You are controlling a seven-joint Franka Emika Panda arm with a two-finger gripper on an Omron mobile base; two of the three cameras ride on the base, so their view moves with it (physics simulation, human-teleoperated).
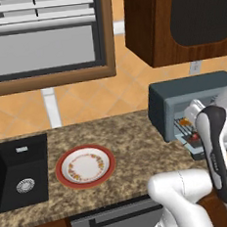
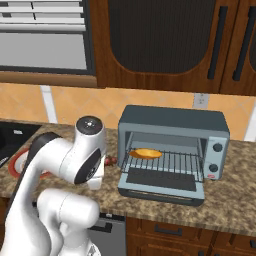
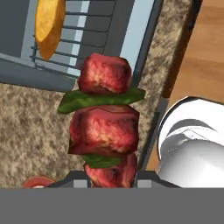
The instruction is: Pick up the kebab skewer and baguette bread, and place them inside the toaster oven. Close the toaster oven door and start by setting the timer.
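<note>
We held the kebab skewer [image 3: 105, 127] in our gripper [image 3: 107, 177], the jaws closed on its lower end, one dark tip on each side of the bottom chunk. In the hand view it rose straight up from the jaws: red-brown meat chunks with green slices between them, hanging over the speckled bench [image 3: 35, 127] just in front of the toaster oven [image 3: 131, 39]. In the right base view a bit of the red skewer [image 2: 111, 160] peeked out beside the arm, just left of the oven's lowered door.

The toaster oven [image 2: 172, 120] stood on the bench [image 2: 230, 200] with the toaster oven door [image 2: 161, 187] folded down flat and open. The baguette bread [image 2: 145, 153] already lay on the wire rack [image 2: 175, 162] inside, toward its left side; the hand view showed the same loaf [image 3: 49, 24] on the rack.

In the left base view a red-rimmed plate [image 1: 84, 166] sat on the bench between the black sink [image 1: 20, 168] and the oven [image 1: 182, 96].
</note>
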